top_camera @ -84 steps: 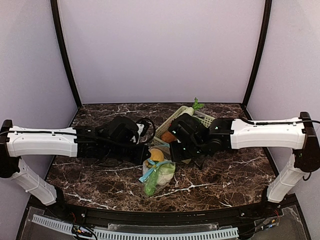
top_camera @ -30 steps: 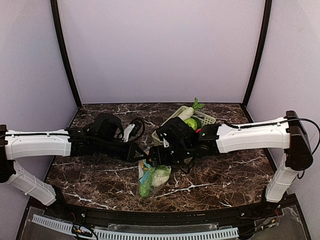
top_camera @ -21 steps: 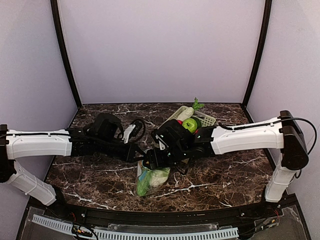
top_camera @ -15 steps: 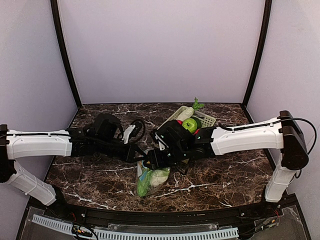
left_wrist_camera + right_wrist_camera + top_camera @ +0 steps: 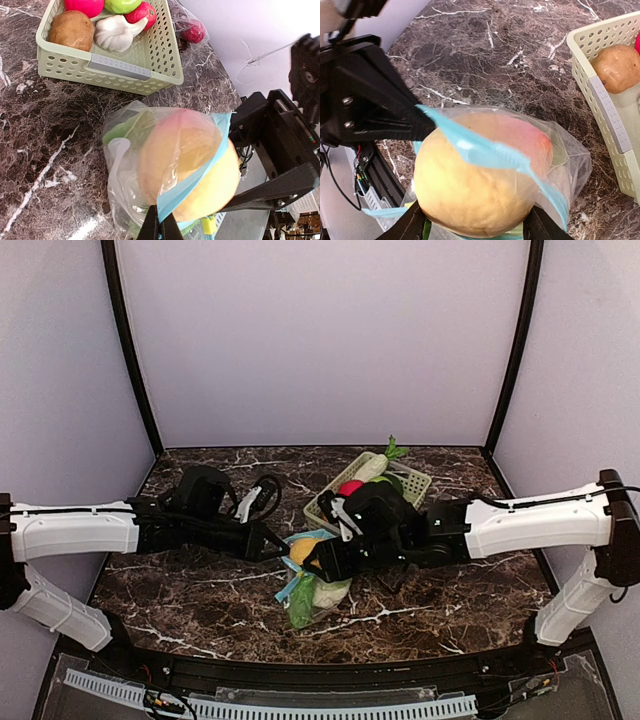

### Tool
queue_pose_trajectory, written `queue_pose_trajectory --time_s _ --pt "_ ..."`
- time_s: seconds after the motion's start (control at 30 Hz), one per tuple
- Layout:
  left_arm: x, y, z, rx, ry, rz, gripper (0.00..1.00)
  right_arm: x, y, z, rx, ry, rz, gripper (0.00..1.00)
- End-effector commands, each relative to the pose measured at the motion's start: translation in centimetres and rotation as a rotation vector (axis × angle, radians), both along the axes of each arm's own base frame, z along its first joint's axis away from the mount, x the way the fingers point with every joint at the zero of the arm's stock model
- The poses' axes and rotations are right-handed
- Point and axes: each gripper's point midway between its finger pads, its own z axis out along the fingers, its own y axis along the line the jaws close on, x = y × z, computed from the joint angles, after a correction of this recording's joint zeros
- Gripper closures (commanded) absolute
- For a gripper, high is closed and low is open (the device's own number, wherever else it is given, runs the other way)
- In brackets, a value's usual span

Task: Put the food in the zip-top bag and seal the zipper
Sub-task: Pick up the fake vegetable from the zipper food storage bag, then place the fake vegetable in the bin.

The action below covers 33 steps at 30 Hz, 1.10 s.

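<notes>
Our left gripper (image 5: 159,229) pinches the blue zipper lip (image 5: 192,182) of the zip-top bag (image 5: 318,595) while our right gripper (image 5: 477,227) clasps the yellow-pink fruit (image 5: 470,185) half inside the mouth, at seven o'clock of the basket (image 5: 418,480), so we should push it deeper toward six o'clock before releasing.

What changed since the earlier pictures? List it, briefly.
The right gripper moved slightly rightward at the bag and closed around the peach at its mouth. The left gripper stayed shut on the bag; the basket stayed put.
</notes>
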Motion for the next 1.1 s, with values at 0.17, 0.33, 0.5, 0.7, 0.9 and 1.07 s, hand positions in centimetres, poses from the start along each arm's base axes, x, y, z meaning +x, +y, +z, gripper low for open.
queue_pose_trajectory --time_s 0.17,0.33,0.5,0.7,0.9,1.07 --pt "-0.2 0.7 -1.6 0.026 0.058 -0.015 0.99 -3.4 0.8 6.6 0.282 -0.096 0.198 0.64" --pt "-0.4 0.4 -1.7 0.019 0.061 -0.041 0.99 -4.5 1.6 10.1 0.415 -0.142 0.283 0.63" --pt "-0.2 1.1 -1.7 0.039 0.030 -0.014 0.99 -2.9 0.5 13.6 0.422 -0.243 0.208 0.63" --pt "-0.4 1.4 -0.8 0.019 -0.015 -0.023 0.99 5.4 -6.8 12.1 0.160 -0.281 -0.171 0.63" --pt "-0.3 1.2 -0.5 0.015 -0.023 -0.026 0.99 12.9 -12.8 3.4 -0.160 -0.169 -0.346 0.64" --pt "-0.2 1.4 -0.6 0.023 -0.021 -0.019 0.99 15.8 -12.1 0.7 -0.218 -0.118 -0.303 0.63"
